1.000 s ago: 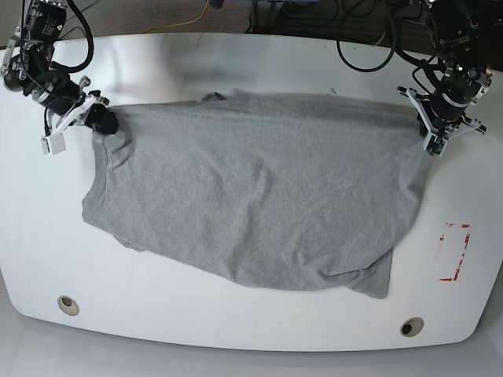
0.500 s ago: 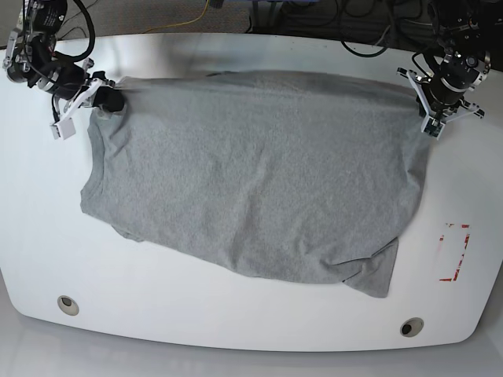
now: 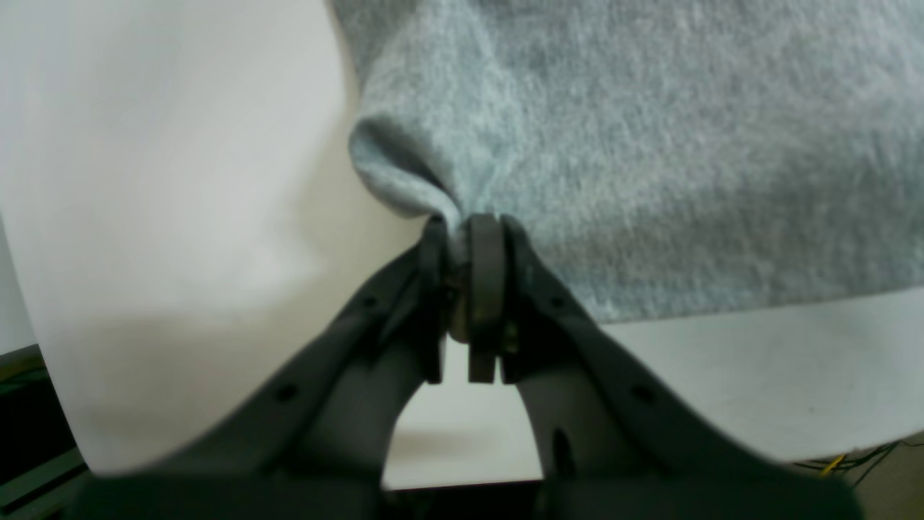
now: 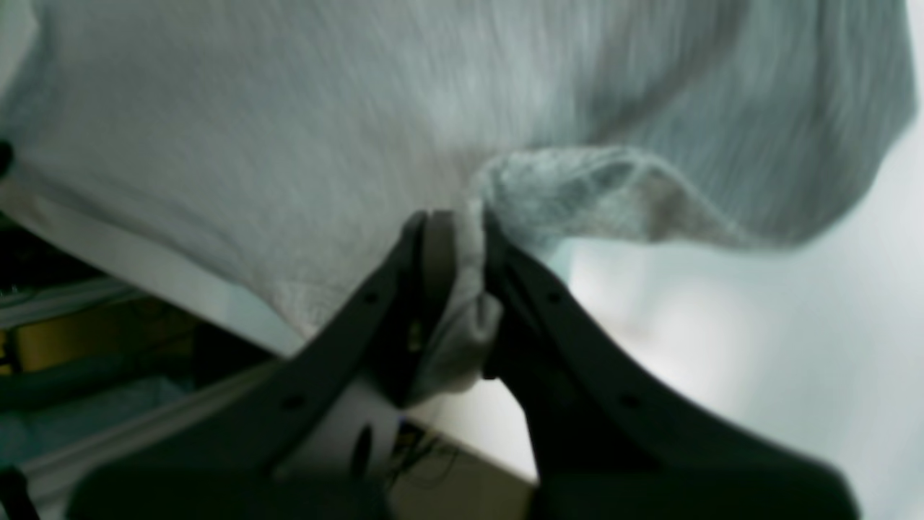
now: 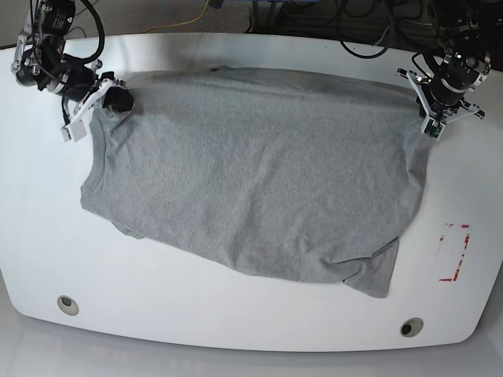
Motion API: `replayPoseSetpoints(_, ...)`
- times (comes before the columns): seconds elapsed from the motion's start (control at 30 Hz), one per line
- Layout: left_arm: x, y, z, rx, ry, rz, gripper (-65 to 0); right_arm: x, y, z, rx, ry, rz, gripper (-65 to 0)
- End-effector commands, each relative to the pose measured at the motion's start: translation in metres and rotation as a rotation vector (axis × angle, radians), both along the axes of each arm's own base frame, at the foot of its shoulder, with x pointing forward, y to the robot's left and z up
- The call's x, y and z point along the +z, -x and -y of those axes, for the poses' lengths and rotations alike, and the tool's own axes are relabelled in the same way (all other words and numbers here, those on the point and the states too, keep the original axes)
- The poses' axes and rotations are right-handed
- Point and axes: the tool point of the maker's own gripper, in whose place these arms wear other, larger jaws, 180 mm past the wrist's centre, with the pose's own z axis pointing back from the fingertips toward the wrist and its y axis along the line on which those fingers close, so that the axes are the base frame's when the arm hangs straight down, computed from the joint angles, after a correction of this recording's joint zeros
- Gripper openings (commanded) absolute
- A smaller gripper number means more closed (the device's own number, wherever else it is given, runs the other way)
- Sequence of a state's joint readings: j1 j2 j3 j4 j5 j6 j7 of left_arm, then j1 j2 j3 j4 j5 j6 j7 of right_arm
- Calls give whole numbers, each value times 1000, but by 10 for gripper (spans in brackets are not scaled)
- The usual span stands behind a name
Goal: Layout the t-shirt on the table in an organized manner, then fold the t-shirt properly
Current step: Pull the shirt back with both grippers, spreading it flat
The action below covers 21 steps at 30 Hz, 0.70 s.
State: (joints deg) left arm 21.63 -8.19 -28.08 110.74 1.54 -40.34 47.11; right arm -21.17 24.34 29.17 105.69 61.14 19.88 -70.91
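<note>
Nearest us on the white bench (image 5: 236,322) we see two small round holes (image 5: 68,305) and a red outline mark (image 5: 454,251). Beyond them the grey t-shirt (image 5: 259,181) lies spread plain side up, its near hem wrinkled and slanting. At the far edge our right claw (image 5: 106,98) pinches one corner of the t-shirt and our left claw (image 5: 434,122) is clamped on the other corner, cloth bunched between both sets of jaws.
</note>
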Motion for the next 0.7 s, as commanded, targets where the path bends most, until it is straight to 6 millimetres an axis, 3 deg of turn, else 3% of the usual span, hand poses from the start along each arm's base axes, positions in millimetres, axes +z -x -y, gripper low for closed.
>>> replayPoseSetpoints(0.0,12,-10,-5,-8,-23,40,-650,13,-17,8,-28,1,48,-650)
replayPoseSetpoints(0.13,16,-22,-6,-16,-25,60,-650,13,-36,16,-70,6,61,-650)
replayPoseSetpoints(0.3,15,-25,-3,-28,-24,57,-650,10,-40,16,-57,39,53,-650)
replayPoseSetpoints(0.5,16,-22,-13,-26,-74,41,-650,-1,-24,13,-49,40,5,-650)
replayPoseSetpoints(0.67,6,-5,-14,-24,-74,-3,-650,-6,-7,10,-32,57,-24,-650)
